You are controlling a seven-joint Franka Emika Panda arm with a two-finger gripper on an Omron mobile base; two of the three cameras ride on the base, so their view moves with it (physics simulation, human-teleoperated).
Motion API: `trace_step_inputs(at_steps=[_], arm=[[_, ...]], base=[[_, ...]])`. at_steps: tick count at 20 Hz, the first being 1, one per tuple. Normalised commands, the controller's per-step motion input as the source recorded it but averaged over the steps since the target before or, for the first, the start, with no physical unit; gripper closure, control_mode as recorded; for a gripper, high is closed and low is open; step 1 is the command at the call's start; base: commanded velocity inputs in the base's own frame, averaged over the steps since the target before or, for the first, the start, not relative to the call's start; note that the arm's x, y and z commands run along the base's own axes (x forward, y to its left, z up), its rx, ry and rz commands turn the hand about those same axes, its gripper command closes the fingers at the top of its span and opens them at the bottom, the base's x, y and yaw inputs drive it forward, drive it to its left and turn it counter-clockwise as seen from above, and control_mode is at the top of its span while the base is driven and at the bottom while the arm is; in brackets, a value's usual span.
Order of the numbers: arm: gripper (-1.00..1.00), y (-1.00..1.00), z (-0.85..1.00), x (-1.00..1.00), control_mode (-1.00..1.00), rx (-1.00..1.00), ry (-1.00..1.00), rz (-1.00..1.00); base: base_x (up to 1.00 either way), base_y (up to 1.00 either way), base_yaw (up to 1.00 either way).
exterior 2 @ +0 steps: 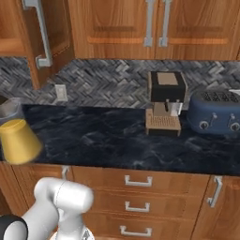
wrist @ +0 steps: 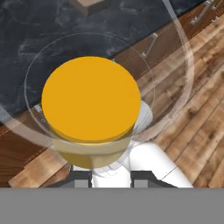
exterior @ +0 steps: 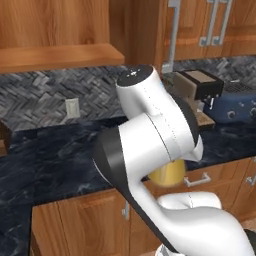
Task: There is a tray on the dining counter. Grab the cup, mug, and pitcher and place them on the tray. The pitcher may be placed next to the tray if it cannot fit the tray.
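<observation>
White arm folded, gripper (wrist: 111,175) around the airborne pitcher (wrist: 91,105).

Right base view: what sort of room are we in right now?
A home kitchen, by the look of it: a coffee machine and a blue toaster stand on a dark marble counter with a herringbone backsplash and wooden cabinets.

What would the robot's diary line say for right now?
held: pitcher, shut in jaws | liquid: yellow-orange | position: lifted off the wall counter, in front of its edge | nearby: coffee machine, toaster
</observation>
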Motion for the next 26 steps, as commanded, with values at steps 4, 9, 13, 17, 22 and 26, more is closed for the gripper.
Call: trace_step_inputs(at_steps=[4, 9, 13, 17, 22, 26], arm=[[1.00, 0.00, 0.00, 0.00, 1.00, 0.00, 0.00, 0.00], [1.00, 0.00, 0.00, 0.00, 1.00, 0.00, 0.00, 0.00], [1.00, 0.00, 0.00, 0.00, 1.00, 0.00, 0.00, 0.00], [1.00, 0.00, 0.00, 0.00, 1.00, 0.00, 0.00, 0.00], [1.00, 0.00, 0.00, 0.00, 1.00, 0.00, 0.00, 0.00], [1.00, 0.00, 0.00, 0.00, 1.00, 0.00, 0.00, 0.00]], base=[[0.02, -0.89, 0.27], [-0.54, -0.46, 0.26], [-0.97, -0.09, 0.44], [-0.11, 0.01, 0.92], [-0.03, 0.00, 0.96], [-0.19, 0.00, 0.91]])
